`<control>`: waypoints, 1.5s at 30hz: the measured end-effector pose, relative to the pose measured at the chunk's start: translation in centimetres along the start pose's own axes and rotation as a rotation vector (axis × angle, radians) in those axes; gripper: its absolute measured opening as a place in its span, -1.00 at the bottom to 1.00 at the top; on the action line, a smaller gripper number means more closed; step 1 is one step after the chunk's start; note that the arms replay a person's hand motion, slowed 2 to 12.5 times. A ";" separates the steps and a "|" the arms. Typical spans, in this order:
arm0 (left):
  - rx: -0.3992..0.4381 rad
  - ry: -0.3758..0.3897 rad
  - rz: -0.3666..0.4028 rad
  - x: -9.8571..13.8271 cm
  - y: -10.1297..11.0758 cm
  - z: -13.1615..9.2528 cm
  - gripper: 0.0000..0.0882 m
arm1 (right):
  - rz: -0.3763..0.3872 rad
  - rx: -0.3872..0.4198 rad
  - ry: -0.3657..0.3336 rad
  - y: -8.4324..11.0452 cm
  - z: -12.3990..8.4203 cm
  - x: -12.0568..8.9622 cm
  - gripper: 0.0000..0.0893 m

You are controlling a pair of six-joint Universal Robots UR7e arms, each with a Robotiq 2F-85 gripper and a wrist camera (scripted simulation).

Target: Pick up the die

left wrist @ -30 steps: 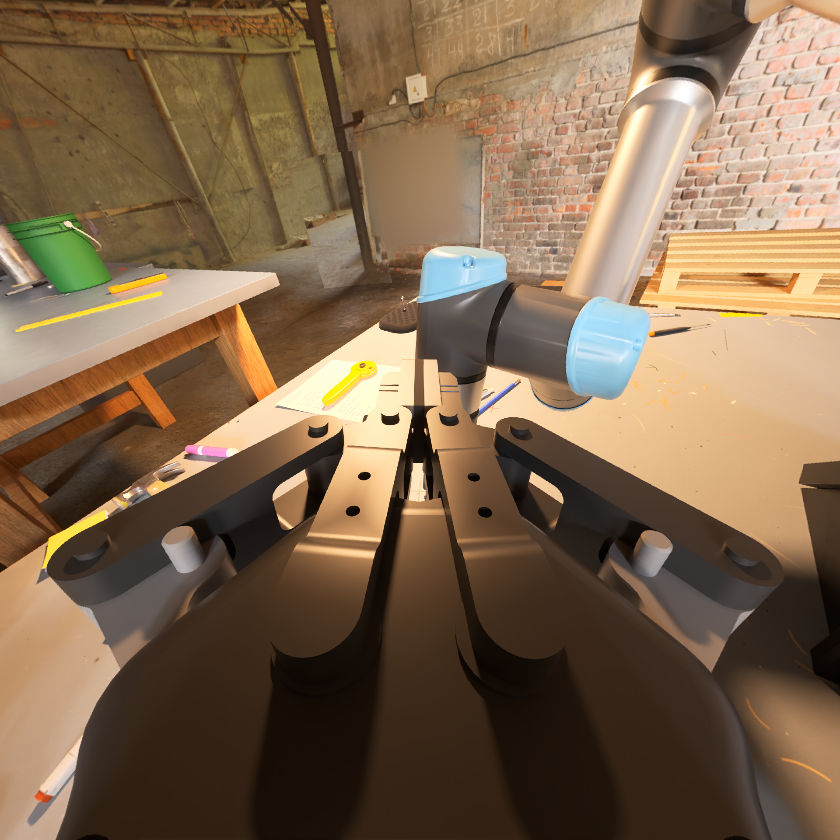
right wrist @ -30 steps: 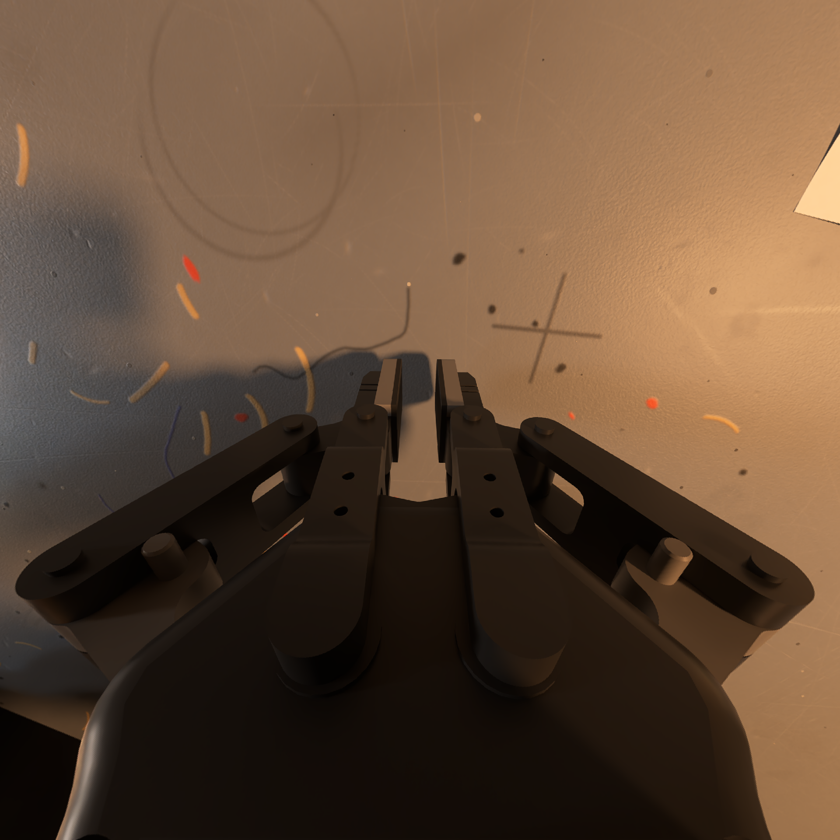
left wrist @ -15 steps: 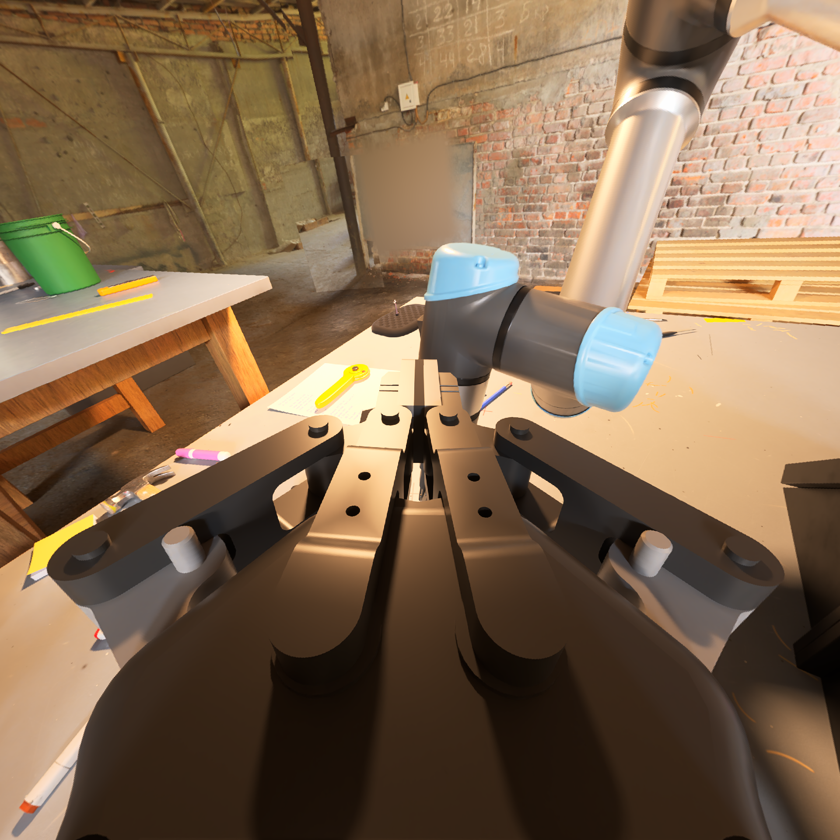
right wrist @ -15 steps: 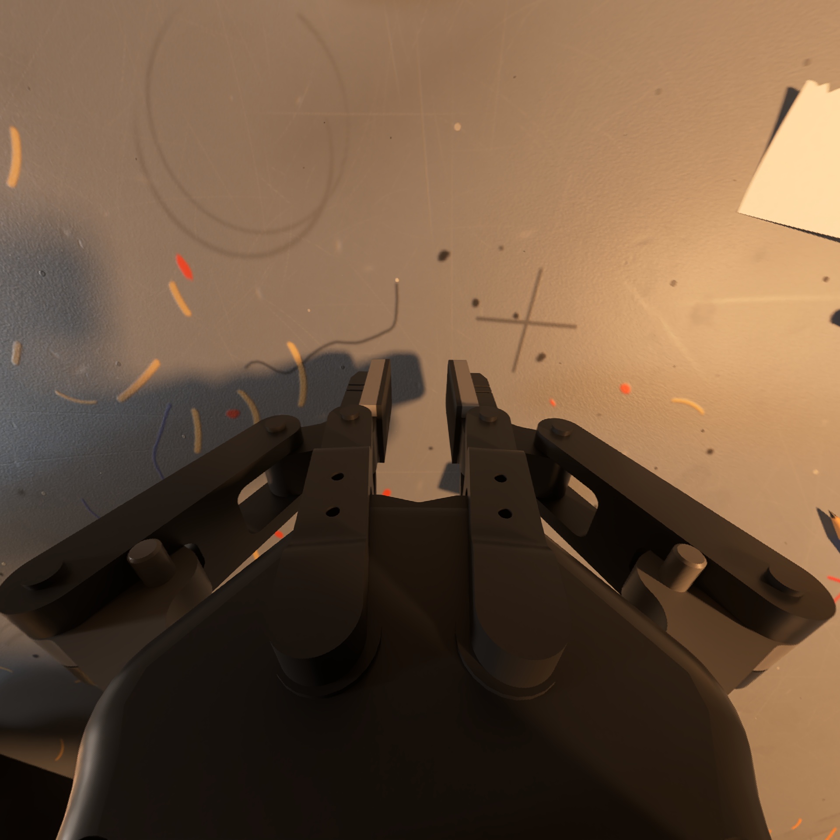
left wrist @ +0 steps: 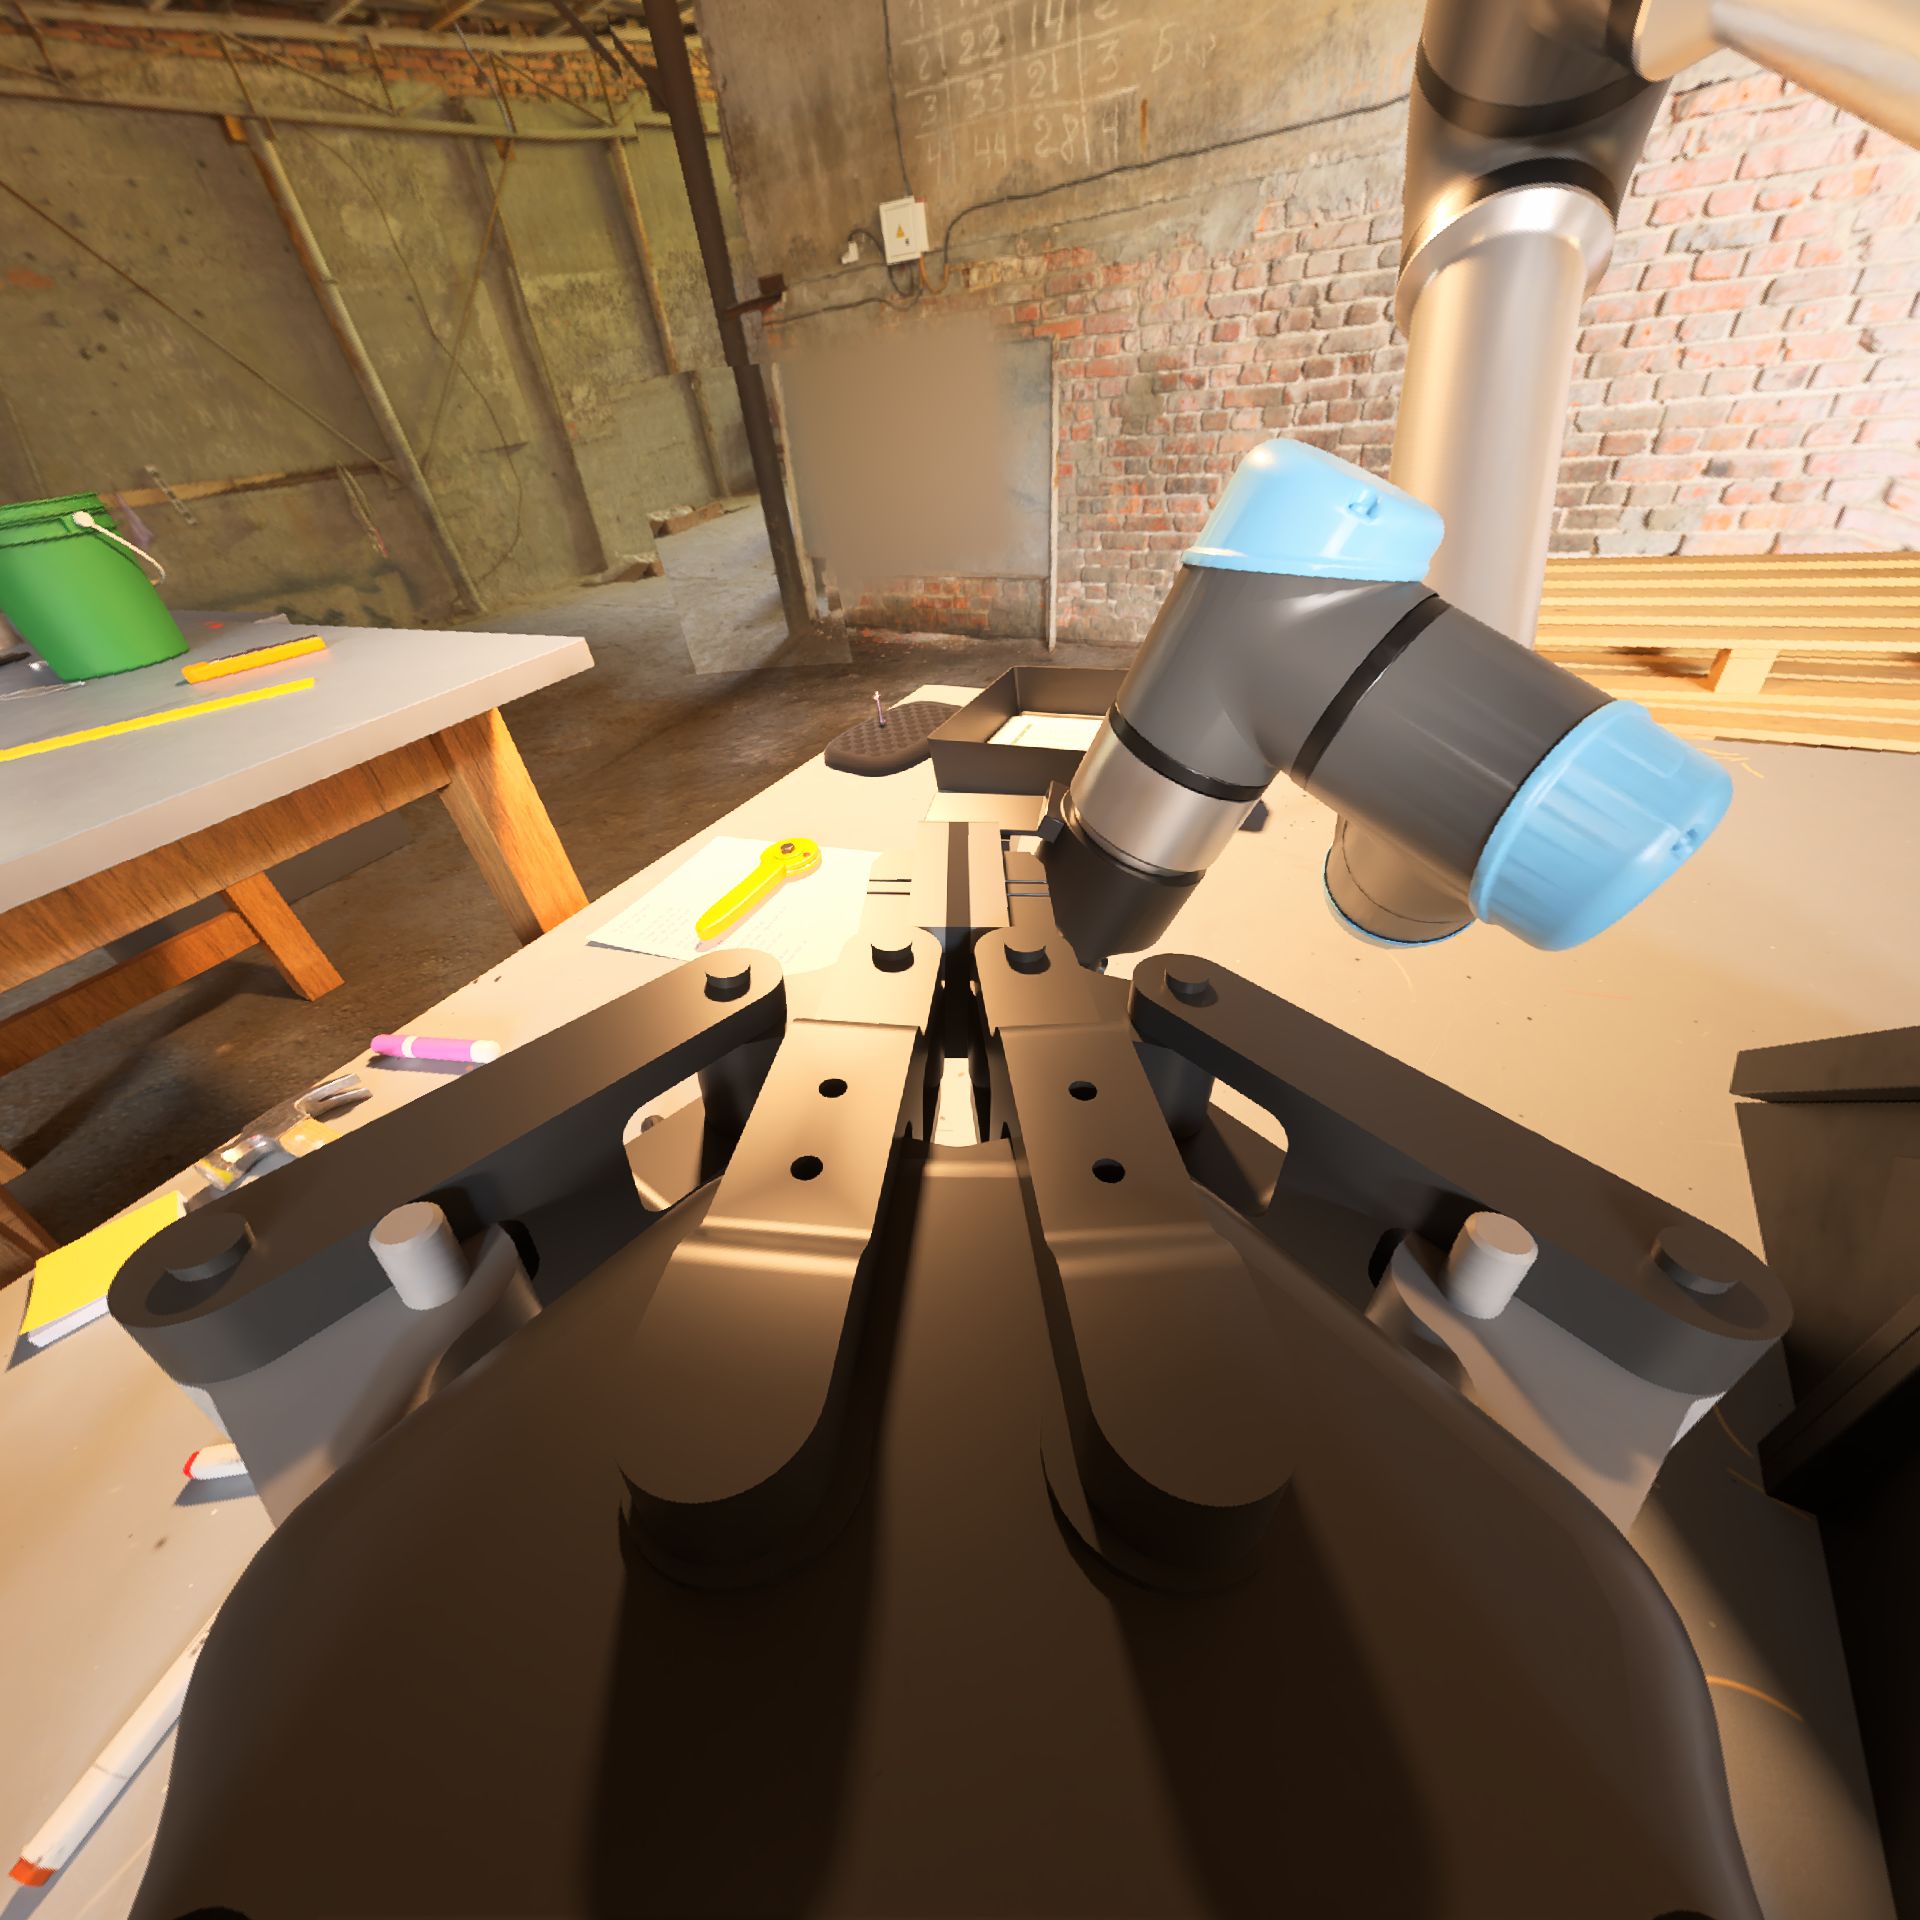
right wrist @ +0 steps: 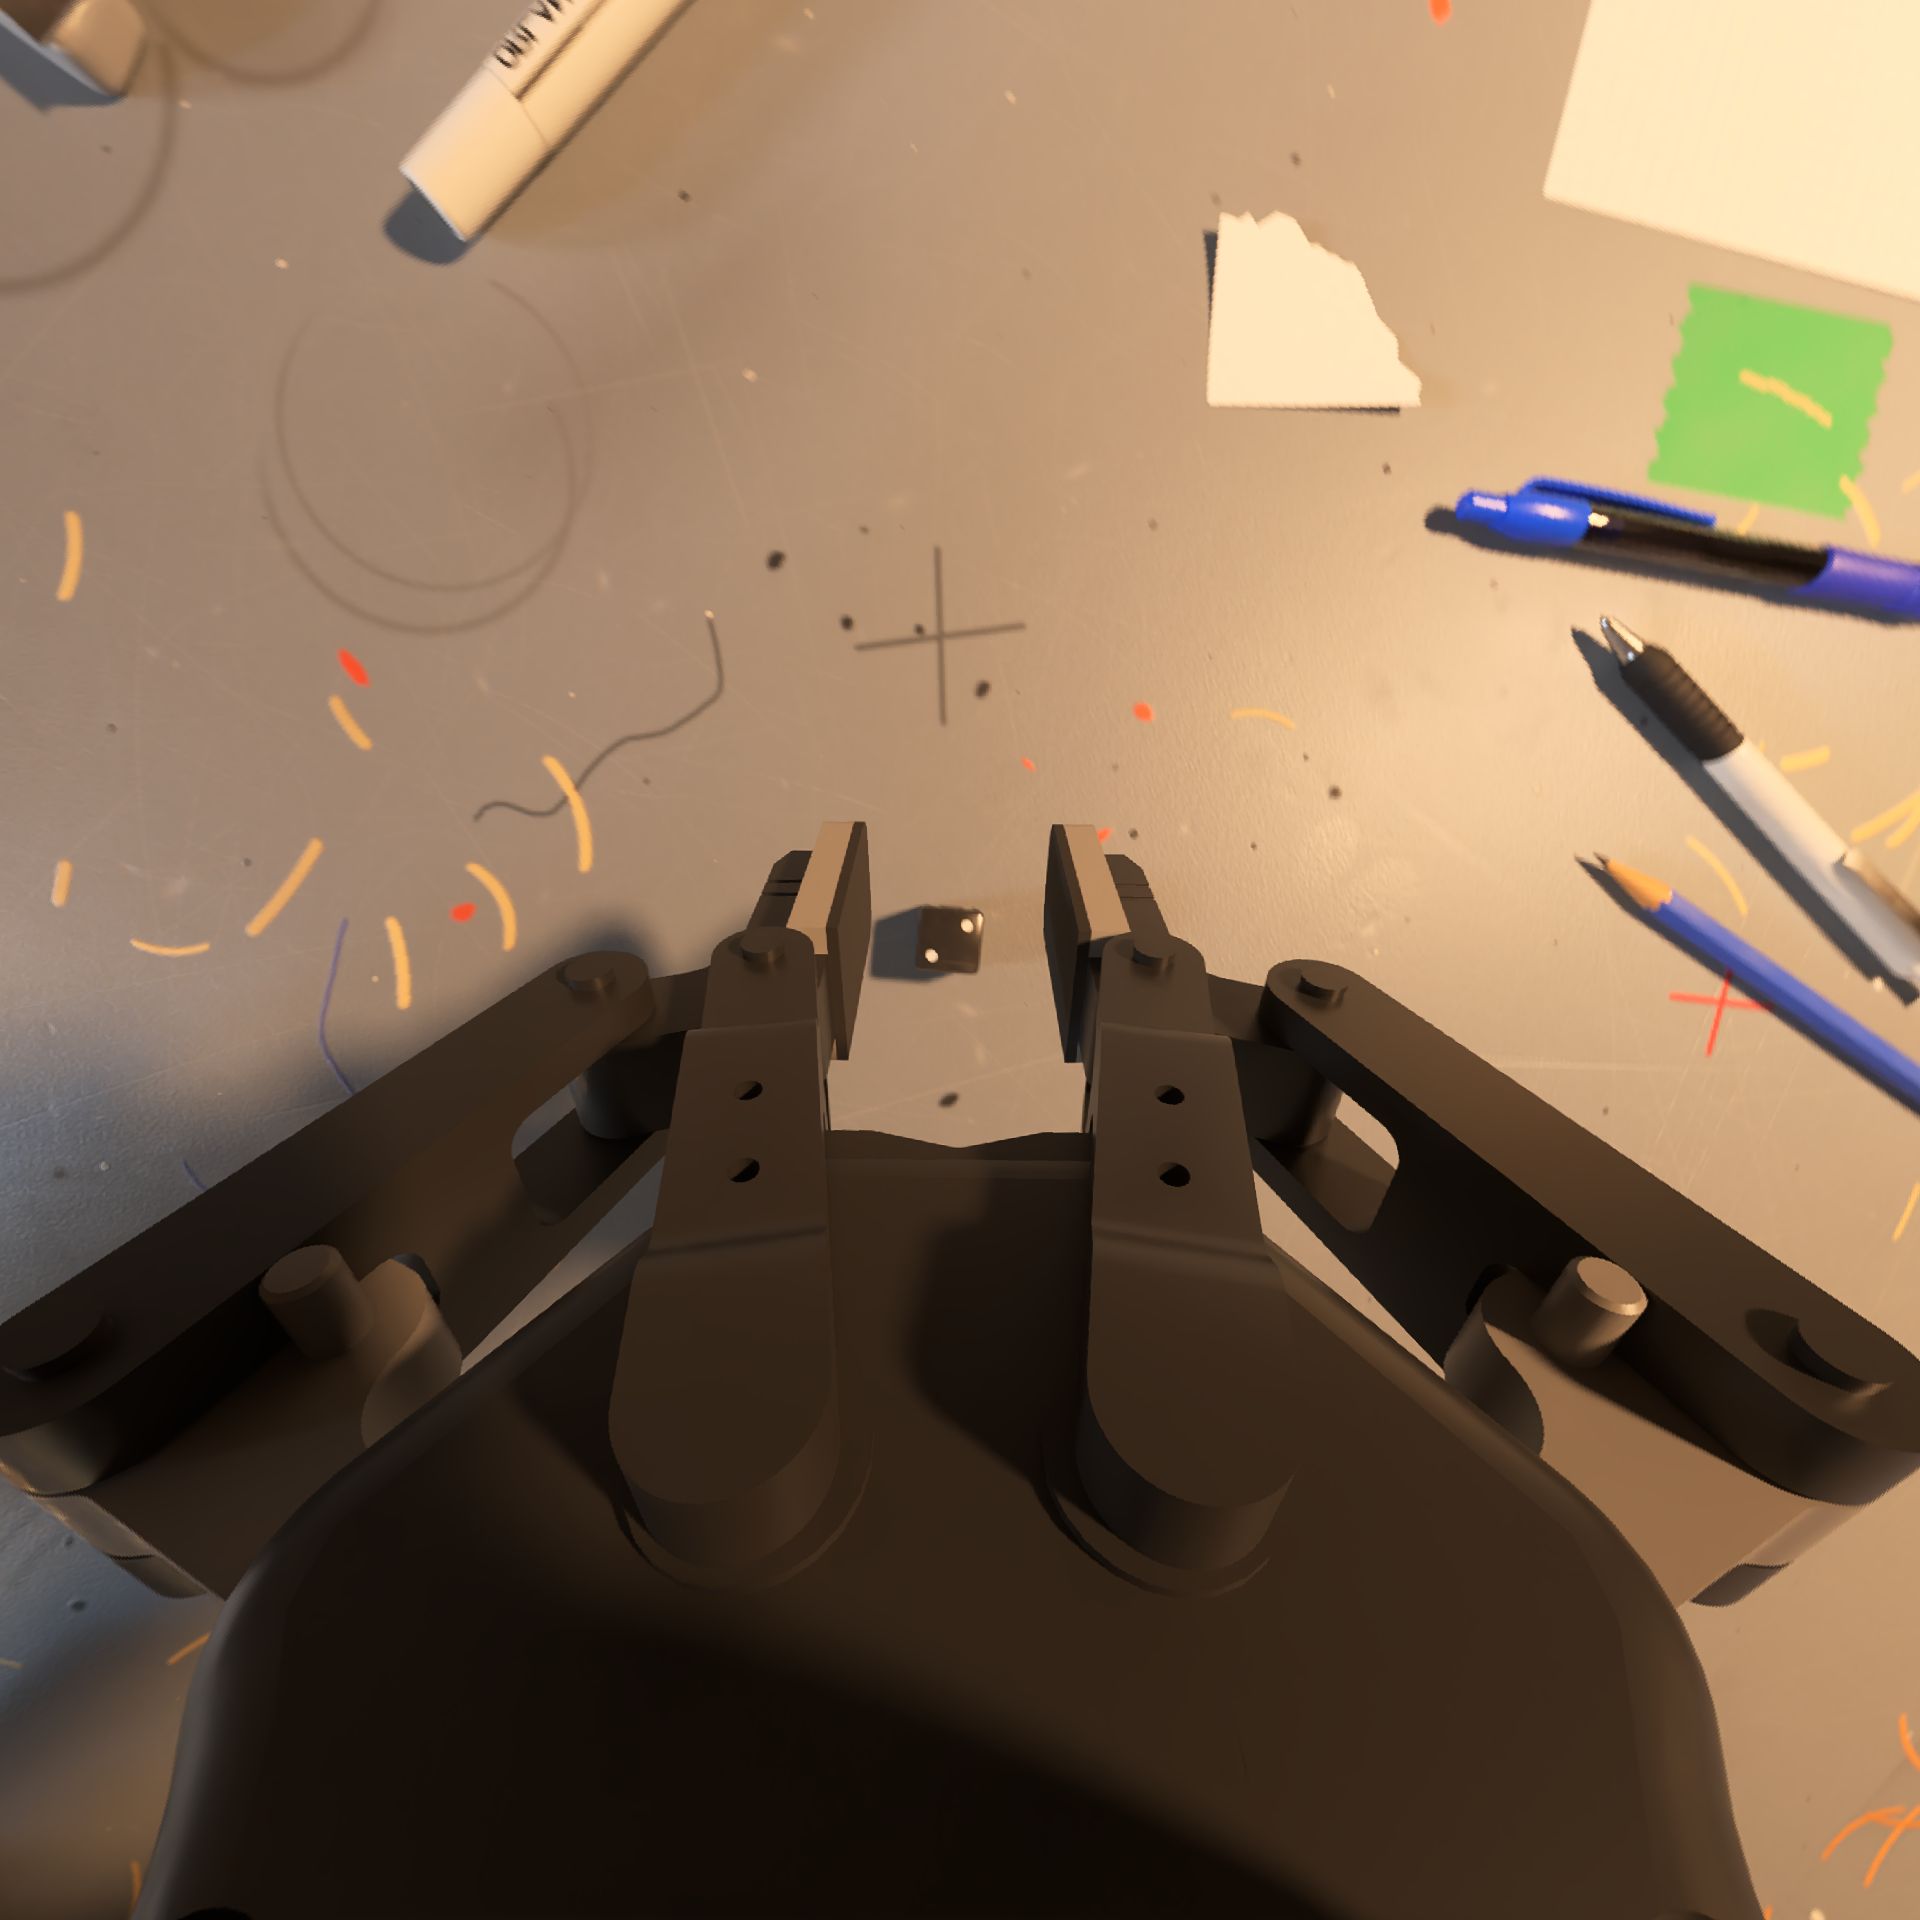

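Observation:
A small dark die (right wrist: 951,938) with white pips lies on the grey table (right wrist: 935,416). My right gripper (right wrist: 956,862) hangs above it, open, with the die showing in the gap between the two fingers and touching neither. My left gripper (left wrist: 961,862) is shut and empty, held above the table and looking toward the right arm (left wrist: 1351,707). The die does not show in the left wrist view.
Around the die lie a white marker (right wrist: 520,125), a torn paper scrap (right wrist: 1299,322), a green note (right wrist: 1766,405), a blue pen (right wrist: 1683,545), a black-grip pen (right wrist: 1756,800) and a blue pencil (right wrist: 1766,977). A black tray (left wrist: 1018,717) and a yellow tool (left wrist: 758,883) lie farther back.
My right gripper has opened wider and risen away from the table, so more of the table and the die now show. The left gripper stays shut.

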State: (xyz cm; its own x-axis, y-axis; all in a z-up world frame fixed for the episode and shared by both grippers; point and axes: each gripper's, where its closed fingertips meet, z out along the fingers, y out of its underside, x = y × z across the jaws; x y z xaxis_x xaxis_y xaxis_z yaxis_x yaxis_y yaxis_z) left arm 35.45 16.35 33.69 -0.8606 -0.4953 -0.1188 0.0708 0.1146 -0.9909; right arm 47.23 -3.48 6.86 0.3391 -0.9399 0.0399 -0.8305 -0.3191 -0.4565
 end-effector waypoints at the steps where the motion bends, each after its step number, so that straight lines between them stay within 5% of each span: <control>1: 0.001 0.002 0.000 0.1 0.0 0.0 -1.00 | 0.018 -0.009 0.003 0.3 0.0 0.3 -0.28; 13: -0.003 0.022 0.001 0.7 -0.1 0.0 -1.00 | 0.173 -0.078 -0.101 2.5 1.7 0.1 -0.18; 30: 0.003 0.016 0.014 0.9 -0.4 -1.0 -1.00 | 0.186 -0.173 -0.031 3.9 3.5 -0.4 -0.06; 45: 0.063 -0.044 -0.009 -0.8 -1.3 -4.4 -1.00 | 0.191 -0.214 0.014 4.6 4.5 -0.6 -0.12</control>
State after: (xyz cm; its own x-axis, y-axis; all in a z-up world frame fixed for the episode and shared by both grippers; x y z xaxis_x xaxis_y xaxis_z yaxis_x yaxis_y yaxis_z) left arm 33.79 20.36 35.33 -0.8382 -0.5338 -0.1112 0.0962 0.0560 -0.9938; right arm 45.23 -3.86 0.76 0.1629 -0.9865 -0.0152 -0.9537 -0.1535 -0.2588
